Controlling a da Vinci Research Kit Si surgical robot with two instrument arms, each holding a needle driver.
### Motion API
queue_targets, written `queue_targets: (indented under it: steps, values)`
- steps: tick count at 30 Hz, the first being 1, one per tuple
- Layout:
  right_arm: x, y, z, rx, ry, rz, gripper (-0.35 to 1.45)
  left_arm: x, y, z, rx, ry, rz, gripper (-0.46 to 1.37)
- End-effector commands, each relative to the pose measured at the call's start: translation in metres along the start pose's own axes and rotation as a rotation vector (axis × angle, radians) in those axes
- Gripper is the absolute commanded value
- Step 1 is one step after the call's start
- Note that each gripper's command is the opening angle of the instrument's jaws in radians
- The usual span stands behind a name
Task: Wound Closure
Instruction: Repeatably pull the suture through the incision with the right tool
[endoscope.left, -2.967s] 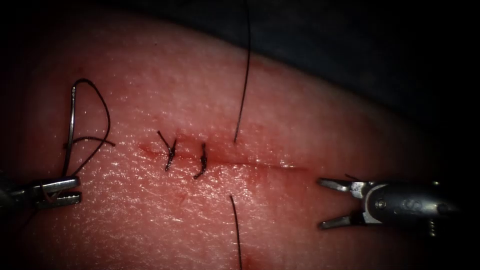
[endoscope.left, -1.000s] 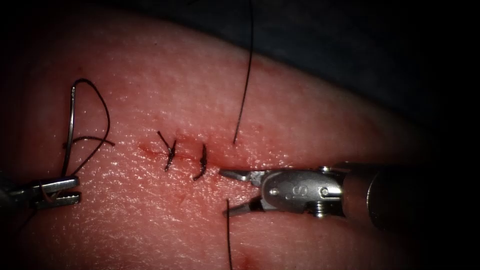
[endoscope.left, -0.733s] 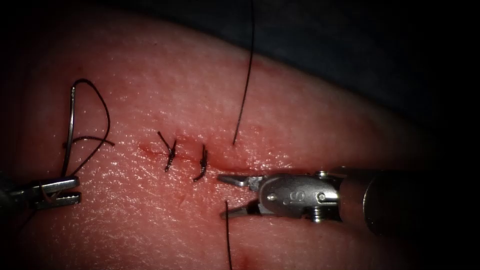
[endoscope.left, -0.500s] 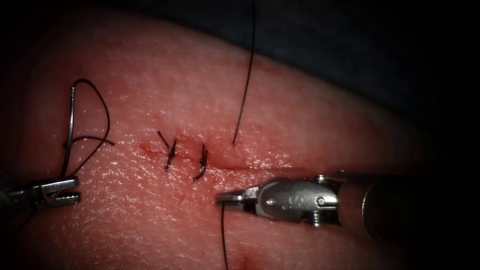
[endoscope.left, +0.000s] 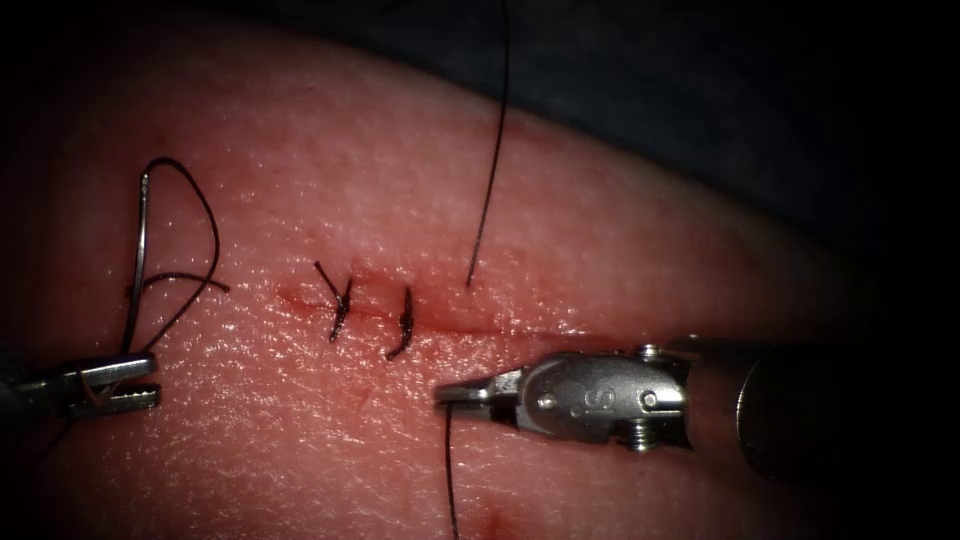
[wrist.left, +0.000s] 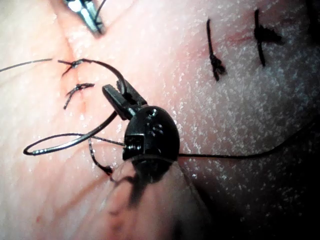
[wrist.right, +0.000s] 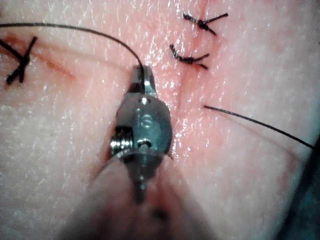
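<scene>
The right tool (endoscope.left: 452, 393) sits at about five o'clock from the centre of the endoscope view, its shaft entering from three o'clock and its long axis lying nearly level, tips pointing toward nine o'clock. Its jaws are closed on the thread (endoscope.left: 448, 470), gripping the near strand right where it leaves the tissue (endoscope.left: 300, 420) below the cut (endoscope.left: 520, 330); from the jaws that strand runs straight off toward six o'clock. The far strand (endoscope.left: 487, 180) enters the tissue just above the cut, at about twelve o'clock from the jaw tips, and climbs away toward twelve o'clock. So the two strands straddle the cut, and the right tool is far the nearer arm to both.

Two knotted stitches (endoscope.left: 342, 305) with cut ends cross the cut at ten o'clock from the right tool's tips, close by but apart from them.

The left tool (endoscope.left: 110, 385) rests at nine o'clock, well apart from the cut and to its left. Its jaws are closed on the curved needle (endoscope.left: 140, 265); where along the curve, and nearer which end, is hard to tell here. The needle stands up toward twelve o'clock, out of the tissue, with thread looped loosely round it. In the left wrist view the needle (wrist.left: 75, 142) arcs across the left tool (wrist.left: 120, 95), free of the surface.
</scene>
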Motion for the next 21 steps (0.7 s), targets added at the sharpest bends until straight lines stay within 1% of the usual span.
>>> queue_targets:
  steps: [1,6,12,21]
  values:
    - [0.0001,-0.0003,-0.0002,-0.001,0.003,-0.011,-0.35,0.0,0.0,0.0,-0.004,0.0,0.0,-0.35]
    - [0.001,-0.0029,-0.0011,0.025,0.011,-0.043,-0.35,0.0,0.0,0.0,-0.004,0.0,0.0,-0.35]
    - [0.0022,-0.006,-0.0023,0.065,0.003,-0.06,-0.35,0.0001,0.0,0.0,-0.004,0.0,0.0,-0.35]
    - [0.0036,-0.0099,-0.0043,0.101,0.01,-0.085,-0.35,0.0001,0.0001,0.0001,-0.004,-0.001,0.0,-0.35]
